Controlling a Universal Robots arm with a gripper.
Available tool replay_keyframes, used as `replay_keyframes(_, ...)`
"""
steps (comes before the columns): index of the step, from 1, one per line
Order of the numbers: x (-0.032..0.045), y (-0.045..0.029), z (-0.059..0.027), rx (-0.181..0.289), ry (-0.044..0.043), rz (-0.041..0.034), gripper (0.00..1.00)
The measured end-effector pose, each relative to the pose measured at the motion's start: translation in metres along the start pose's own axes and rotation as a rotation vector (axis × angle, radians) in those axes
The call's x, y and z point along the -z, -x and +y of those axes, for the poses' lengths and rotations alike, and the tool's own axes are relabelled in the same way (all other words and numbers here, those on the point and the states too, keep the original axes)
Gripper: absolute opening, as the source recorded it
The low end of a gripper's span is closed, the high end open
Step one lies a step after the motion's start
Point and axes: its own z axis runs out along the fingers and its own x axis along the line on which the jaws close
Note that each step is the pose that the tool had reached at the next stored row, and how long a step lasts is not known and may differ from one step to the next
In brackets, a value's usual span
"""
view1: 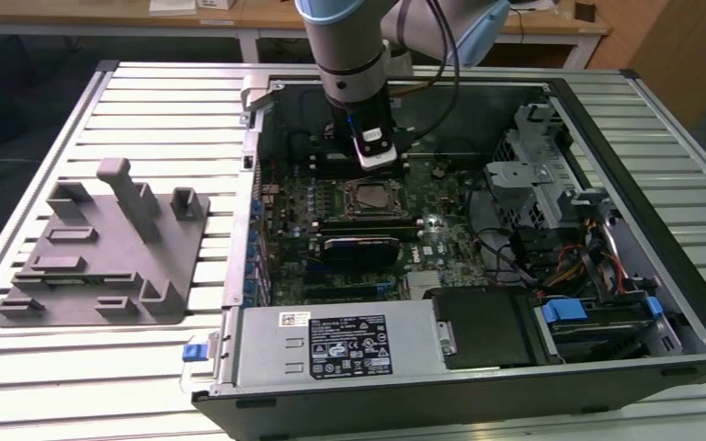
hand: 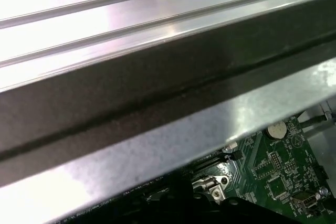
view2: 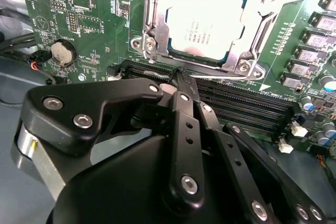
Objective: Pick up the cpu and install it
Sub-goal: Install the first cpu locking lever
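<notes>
On the exterior view's left, the grey plastic fixture plate with upright posts lies on the ribbed metal desk, and I can make out no chip on it. To its right stands the open black computer case with the green motherboard inside.

The small flat square cpu with its pale silver-grey metal top sits in the metal-framed socket on the motherboard; in the exterior view it shows as a small square just below the arm's tool. It looks level within the frame, so placement seems done. Whether the retention frame is latched I cannot tell.

The black gripper hangs above the board beside the socket, over the black memory slots. Its fingers are drawn together to a point with nothing between them, and they are clear of the cpu.

Further right in the case sit the drive cage and cables.
</notes>
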Motion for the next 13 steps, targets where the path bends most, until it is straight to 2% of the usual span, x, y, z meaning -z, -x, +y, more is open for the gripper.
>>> replay_keyframes(3, -0.0007, -0.0001, -0.0001, 0.000, -0.0006, -0.0004, 0.11)
replay_keyframes(7, -0.0014, -0.0002, -0.0003, 0.002, -0.0070, -0.0026, 0.11)
replay_keyframes(10, -0.0014, -0.0002, -0.0003, 0.002, -0.0071, -0.0032, 0.11)
replay_keyframes(13, -0.0019, -0.0003, -0.0004, 0.003, -0.0058, -0.0117, 0.11)
